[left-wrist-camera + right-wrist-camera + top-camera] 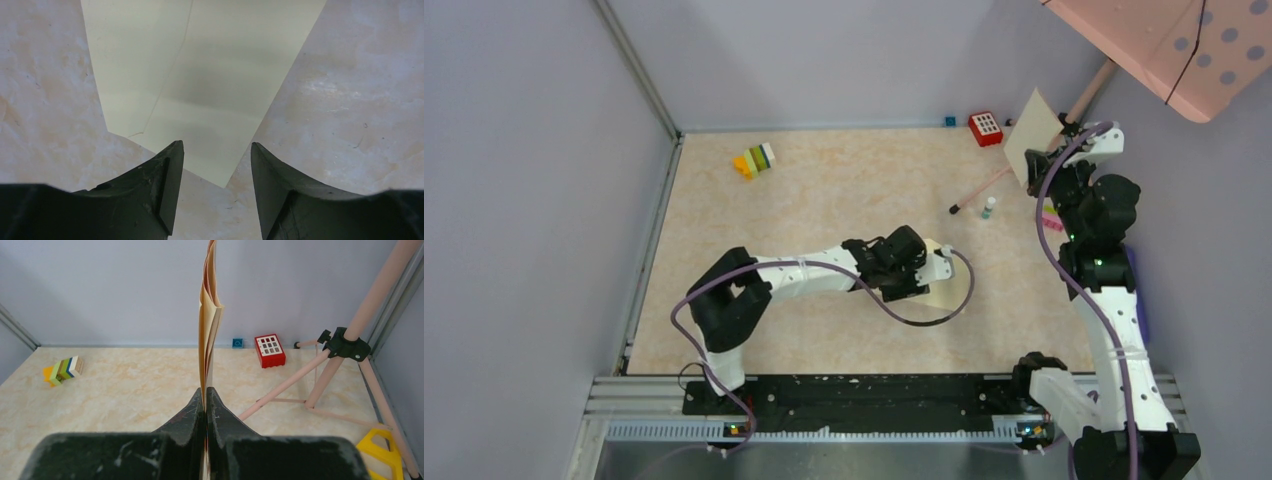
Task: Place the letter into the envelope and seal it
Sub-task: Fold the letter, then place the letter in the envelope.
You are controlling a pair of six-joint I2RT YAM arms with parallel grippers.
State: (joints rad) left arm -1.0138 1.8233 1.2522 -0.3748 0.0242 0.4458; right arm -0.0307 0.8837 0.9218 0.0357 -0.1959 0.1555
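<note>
The table (pixel 824 200) is pale marbled beige, and the envelope (pixel 946 293) lies flat on it right of centre. The right arm (pixel 1109 310) stands well right of the envelope, reaching up and toward the far wall. The left arm (pixel 794 272) stretches low across the table from the envelope's left, its wrist covering most of the paper in the top view.

A pink tripod (pixel 350 335) stands far right of the envelope, one leg (pixel 984 188) slanting down toward it.

In the left wrist view the envelope (pixel 210 75) shows cream, with a thin seam running down its face. Its pointed corner lies between the fingers of the left gripper (pixel 216 145), which are spread wide and hold nothing. Whether they touch the paper I cannot tell.

The letter (pixel 1032 130), tan folded sheets, is in the air well up and right of the envelope. The right gripper (pixel 206 390) is pinched tight on the bottom edge, so the letter (pixel 210 315) stands upright, edge-on to the wrist camera.

A stack of coloured blocks (pixel 755 160) sits far left of the envelope, near the back wall. A red block (pixel 986 128) with a white grid lies beyond the envelope by the wall. A small bottle (pixel 989 207) stands just beyond and right of the envelope. A blue cube (pixel 950 121) rests against the wall, straight beyond the envelope.
</note>
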